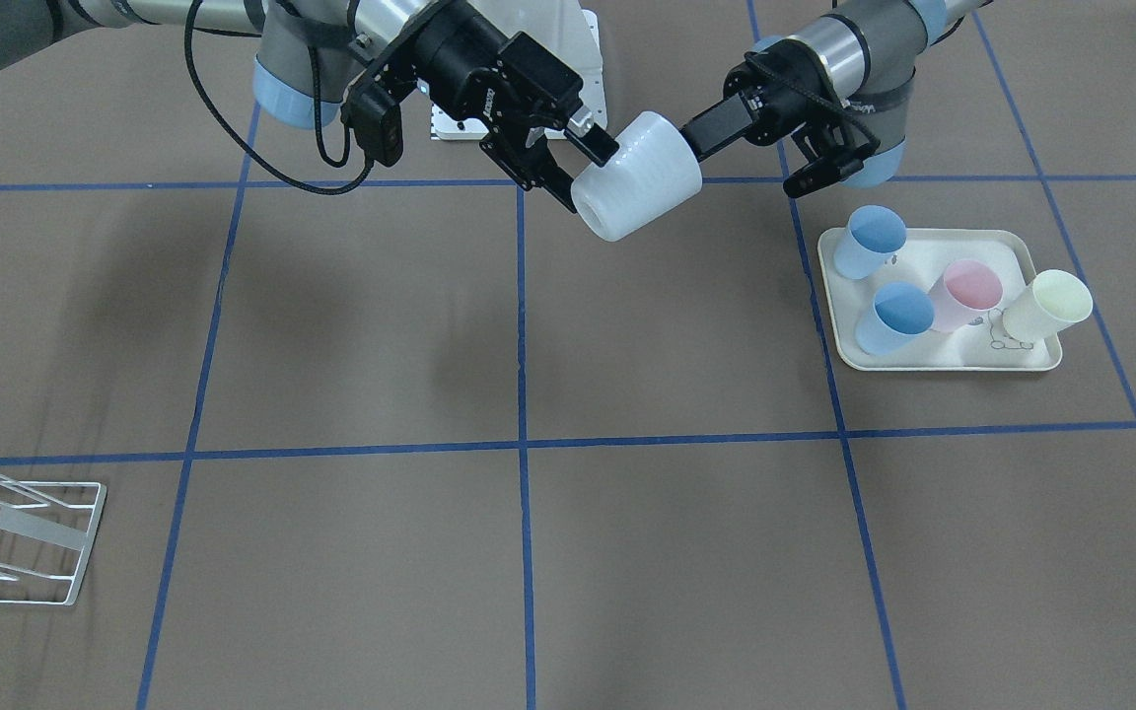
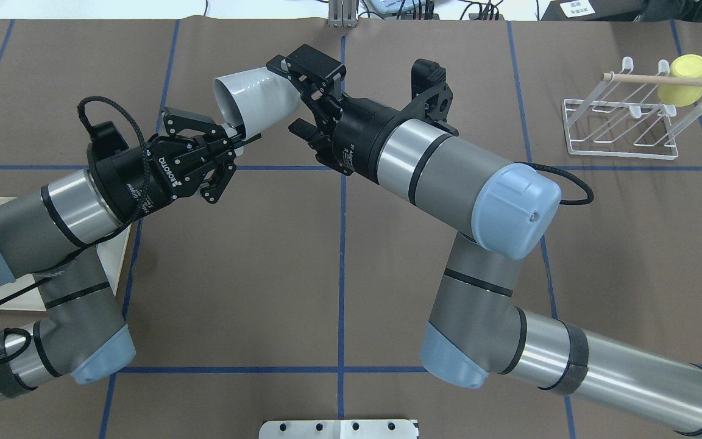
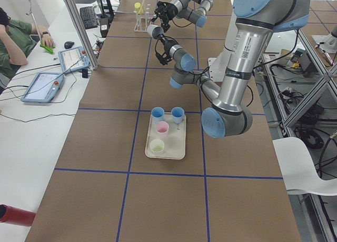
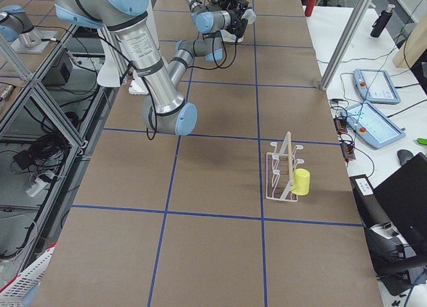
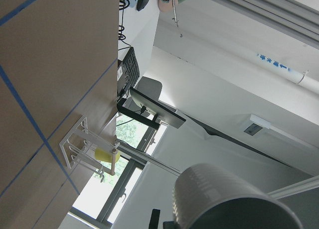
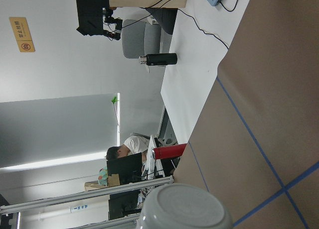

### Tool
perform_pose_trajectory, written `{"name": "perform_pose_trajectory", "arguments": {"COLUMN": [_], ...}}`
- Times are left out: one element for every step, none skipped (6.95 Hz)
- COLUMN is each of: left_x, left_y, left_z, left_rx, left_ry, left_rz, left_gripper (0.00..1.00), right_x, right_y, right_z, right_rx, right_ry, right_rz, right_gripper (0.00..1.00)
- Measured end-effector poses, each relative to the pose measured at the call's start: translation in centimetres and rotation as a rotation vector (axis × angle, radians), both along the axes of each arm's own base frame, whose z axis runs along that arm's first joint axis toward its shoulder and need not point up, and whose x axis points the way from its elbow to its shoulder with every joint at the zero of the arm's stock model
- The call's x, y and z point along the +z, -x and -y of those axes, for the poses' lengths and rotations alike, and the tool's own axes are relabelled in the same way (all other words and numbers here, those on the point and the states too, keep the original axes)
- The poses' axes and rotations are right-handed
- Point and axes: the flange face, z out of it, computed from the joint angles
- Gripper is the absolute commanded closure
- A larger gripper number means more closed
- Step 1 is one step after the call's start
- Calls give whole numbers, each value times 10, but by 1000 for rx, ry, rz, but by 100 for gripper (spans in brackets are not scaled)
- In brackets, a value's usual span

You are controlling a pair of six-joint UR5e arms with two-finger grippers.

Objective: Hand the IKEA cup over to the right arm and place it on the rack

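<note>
At rack (image 2: 622, 131), overhead shows yellow cup (image 2: 683, 79); front view crops it.

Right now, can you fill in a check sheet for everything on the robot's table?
Surface: brown table with a blue tape grid.
Job's things: white cup in the air between both grippers; rack on the right arm's side, a yellow cup already on it.
Clutter: cream tray holding two blue cups, a pink cup, a pale yellow cup.
Grippers: left gripper pinches the white cup's rim; right gripper straddles its base end, grip unclear.
Cables: black cables loop at both wrists.
Surroundings: a person sits at a side desk.
</note>
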Motion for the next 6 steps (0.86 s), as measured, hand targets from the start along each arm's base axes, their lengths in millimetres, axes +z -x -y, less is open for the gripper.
{"name": "perform_pose_trajectory", "arguments": {"left_x": [-1,-1,-1,-2,-4,-6], "left_y": [-1,-2,-3,-4,-4,-4], "left_z": [-1,-2,-2,-2,-2,-2], "left_rx": [1,3,5,6,6,6], "left_ry": [-1,-1,-1,-1,-3,-5], "left_rz": [-2,-2,-2,-3,-5,-7], "left_gripper": [100,100,100,100,100,100], "right_x": [0,0,0,0,0,1], "right_y": [0,0,0,1,1,1], "right_z": [0,0,0,0,0,-1], "right_rx": [0,0,0,0,-1,-2], "right_ry": [0,0,0,0,1,1], "right_rz": [0,0,-1,-1,-1,-1], "right_gripper": [0,0,0,0,0,0]}}
